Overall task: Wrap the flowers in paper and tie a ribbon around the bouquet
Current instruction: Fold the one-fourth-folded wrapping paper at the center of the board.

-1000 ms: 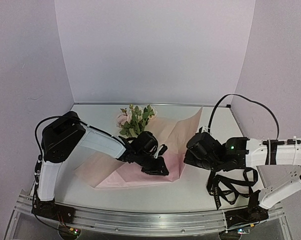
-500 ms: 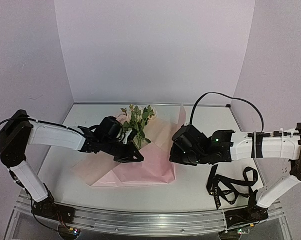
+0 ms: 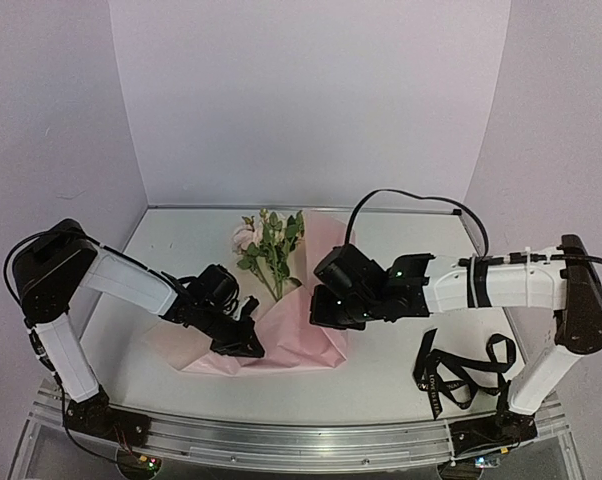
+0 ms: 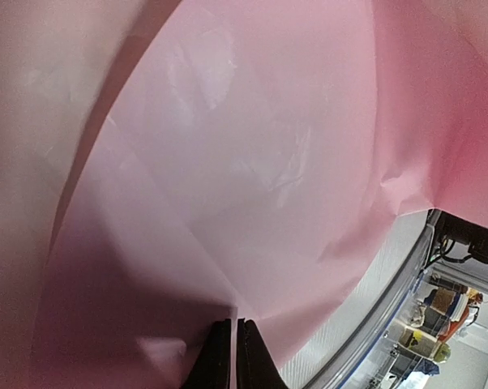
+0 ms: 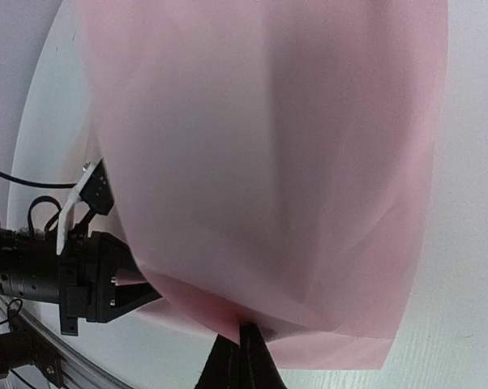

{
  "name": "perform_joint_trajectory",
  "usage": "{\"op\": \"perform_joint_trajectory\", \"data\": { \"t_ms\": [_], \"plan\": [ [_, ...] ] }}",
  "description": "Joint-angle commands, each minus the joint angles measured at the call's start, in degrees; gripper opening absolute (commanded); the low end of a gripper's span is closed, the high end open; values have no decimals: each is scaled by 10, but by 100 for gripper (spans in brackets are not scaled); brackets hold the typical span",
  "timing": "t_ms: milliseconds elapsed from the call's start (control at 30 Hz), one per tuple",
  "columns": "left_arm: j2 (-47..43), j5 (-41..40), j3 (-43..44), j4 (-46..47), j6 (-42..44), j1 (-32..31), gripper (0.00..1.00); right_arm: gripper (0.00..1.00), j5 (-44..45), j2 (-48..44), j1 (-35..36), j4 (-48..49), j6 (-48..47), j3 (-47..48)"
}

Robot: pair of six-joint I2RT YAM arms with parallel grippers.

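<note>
Flowers [image 3: 268, 245] lie mid-table, blooms toward 12 o'clock, stems running down into the paper [image 3: 286, 340]. The paper is partly folded, its right flap raised beside the stems. Left gripper [image 3: 246, 345] is at the paper's 7 o'clock edge, jaws pressed together and pinching a paper edge. Right gripper [image 3: 319, 305] is at the paper's 3 o'clock side, jaws closed on the flap's edge. Ribbon [image 3: 463, 378] lies in loose loops on the table [image 3: 181, 240] at 4 o'clock, well apart from the paper.
</note>
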Motion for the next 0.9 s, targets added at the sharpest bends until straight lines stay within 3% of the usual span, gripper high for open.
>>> {"op": "perform_joint_trajectory", "data": {
  "t_ms": [0, 167, 400, 633, 867],
  "plan": [
    [22, -10, 26, 9, 20, 12, 4, 0, -58, 42, 4, 54, -3, 21],
    [15, -8, 35, 1, 28, 17, 5, 0, -80, 84, 4, 99, -2, 18],
    [-59, -10, 46, -27, 23, 38, 15, 0, -94, 126, 4, 107, -14, 43],
    [-170, -27, 35, 7, -37, 94, 33, 0, -94, 141, 3, 105, -19, 60],
    [-166, -24, 46, 47, -56, 108, 43, 0, -91, 148, 3, 99, -22, 69]
  ]
}}
